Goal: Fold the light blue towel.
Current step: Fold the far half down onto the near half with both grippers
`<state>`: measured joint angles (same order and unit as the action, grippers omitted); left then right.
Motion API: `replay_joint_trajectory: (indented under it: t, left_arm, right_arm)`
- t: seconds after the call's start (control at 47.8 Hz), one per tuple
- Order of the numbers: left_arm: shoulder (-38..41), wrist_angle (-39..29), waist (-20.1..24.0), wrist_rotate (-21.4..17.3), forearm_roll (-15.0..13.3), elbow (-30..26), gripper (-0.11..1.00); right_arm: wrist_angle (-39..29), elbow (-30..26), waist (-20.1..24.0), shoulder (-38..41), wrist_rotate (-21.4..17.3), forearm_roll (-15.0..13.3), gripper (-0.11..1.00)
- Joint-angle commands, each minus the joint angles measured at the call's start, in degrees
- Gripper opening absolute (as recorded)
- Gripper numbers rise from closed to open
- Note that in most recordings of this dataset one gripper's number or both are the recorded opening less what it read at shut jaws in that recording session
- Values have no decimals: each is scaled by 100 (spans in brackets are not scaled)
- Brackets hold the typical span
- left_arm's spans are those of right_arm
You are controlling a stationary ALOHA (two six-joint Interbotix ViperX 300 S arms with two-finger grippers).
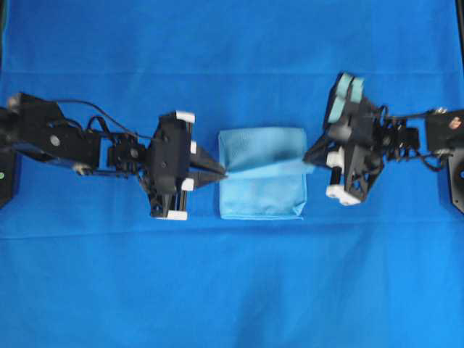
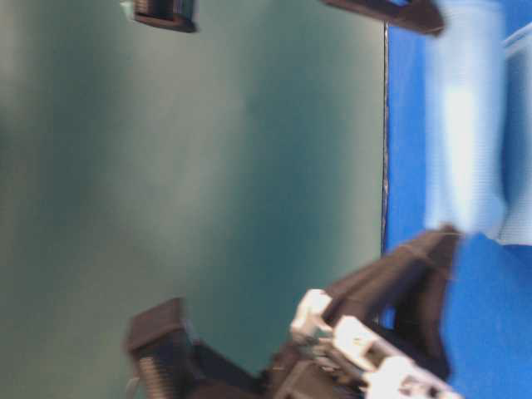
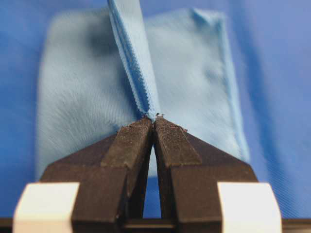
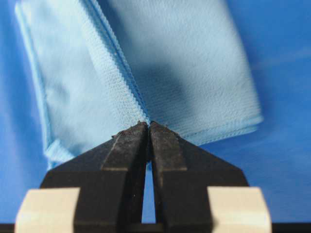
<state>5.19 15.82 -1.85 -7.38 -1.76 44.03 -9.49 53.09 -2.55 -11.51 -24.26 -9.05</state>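
I am driving two arms that face each other across a royal-blue table covering (image 1: 232, 290), seen from above. Between them lies the light blue towel (image 1: 254, 196), at the middle of the table, already doubled into a compact, nearly square pad. Its slightly longer side runs from the far edge of the table toward the near edge.

The left gripper (image 3: 154, 121) is pinched tight on a thin stitched hem — my left wrist camera shows the edge standing up like a ribbon from the closed fingertips. The right gripper (image 4: 148, 127) is clamped the same way on the opposite end of that hem. In the overhead view the held edge is a taut strip crossing the pad from left to right, lifted above the layers underneath.

My reading is that I am midway through a fold: the top layer's edge is raised and stretched between both arms, not yet laid down. The next move, as I judge it, calls for both arms to carry that edge together, level and at matched speed, over to the opposite side of the pad, then lower and let go. Uneven travel would skew the fold.

The table-level view is too blurred to add anything.
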Motion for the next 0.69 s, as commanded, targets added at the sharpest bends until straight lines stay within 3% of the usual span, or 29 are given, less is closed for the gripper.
replay_joint_trajectory:
  t: [0.0,0.272,0.669]
  left_arm:
    - [97,53,-149,18,9,-53,2]
    - [545,185,-378,18,9,-114,2]
    - [659,413,-483,18,9,-132,3]
  right_arm:
    - [132,-26,141,185,-79,9,2]
    - [782,-44,492,738,-404,9,2]
    - [861,-97,624,844,-510,9,2]
